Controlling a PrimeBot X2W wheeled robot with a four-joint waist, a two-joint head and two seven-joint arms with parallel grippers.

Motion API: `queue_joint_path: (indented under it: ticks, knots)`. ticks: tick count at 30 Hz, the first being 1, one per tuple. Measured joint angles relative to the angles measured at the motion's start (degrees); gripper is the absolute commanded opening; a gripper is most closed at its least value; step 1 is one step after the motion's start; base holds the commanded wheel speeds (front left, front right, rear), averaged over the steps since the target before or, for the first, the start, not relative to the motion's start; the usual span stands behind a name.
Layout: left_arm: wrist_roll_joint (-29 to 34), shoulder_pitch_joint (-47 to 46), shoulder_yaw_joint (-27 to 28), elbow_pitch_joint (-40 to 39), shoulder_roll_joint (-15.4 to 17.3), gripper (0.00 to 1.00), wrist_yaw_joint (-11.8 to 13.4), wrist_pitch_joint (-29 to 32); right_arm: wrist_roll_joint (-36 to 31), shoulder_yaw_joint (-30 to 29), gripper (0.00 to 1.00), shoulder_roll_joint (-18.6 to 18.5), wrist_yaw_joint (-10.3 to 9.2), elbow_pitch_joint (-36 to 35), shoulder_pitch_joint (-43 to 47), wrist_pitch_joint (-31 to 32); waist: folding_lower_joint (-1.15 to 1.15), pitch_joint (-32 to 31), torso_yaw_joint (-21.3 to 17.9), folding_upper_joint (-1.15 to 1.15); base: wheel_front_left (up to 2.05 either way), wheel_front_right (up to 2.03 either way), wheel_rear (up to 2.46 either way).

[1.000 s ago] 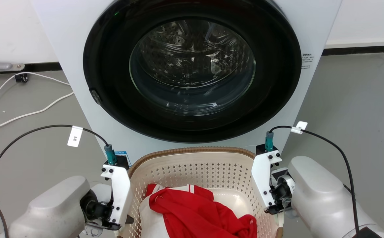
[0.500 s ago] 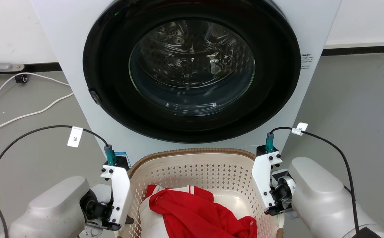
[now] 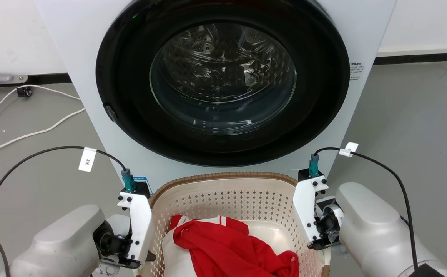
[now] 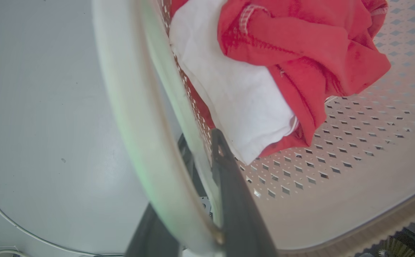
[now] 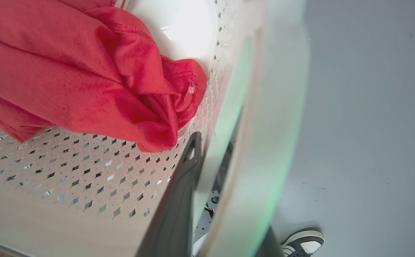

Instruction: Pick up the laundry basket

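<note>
The laundry basket (image 3: 223, 196), cream perforated plastic with a brown woven-look rim, sits low in the head view right in front of the washing machine. Red cloth (image 3: 227, 246) and white cloth lie inside it. My left gripper (image 3: 148, 257) is at the basket's left side and my right gripper (image 3: 325, 248) at its right side. In the left wrist view the left gripper (image 4: 200, 139) straddles the basket's side wall (image 4: 139, 117), one dark finger (image 4: 228, 185) inside and one outside, shut on it. In the right wrist view the right gripper (image 5: 212, 144) clamps the opposite wall (image 5: 261, 135) the same way.
A white front-loading washing machine (image 3: 77, 46) with its round dark glass door (image 3: 223, 77) stands just behind the basket. White cables (image 3: 27, 132) trail over the grey floor at the left. A person's shoe (image 5: 303, 246) stands on the floor beside the basket's right side.
</note>
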Motion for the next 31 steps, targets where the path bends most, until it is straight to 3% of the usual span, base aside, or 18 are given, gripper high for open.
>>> queue_joint_path:
  ticks: [31]
  knots:
    - [-0.27,0.52,0.00,0.87,-0.47,0.00,0.01,0.04,1.87,2.03,0.00,-0.08,0.00,0.52,-0.21,-0.88,0.00,-0.29,0.31,0.00,0.00,0.00,0.00]
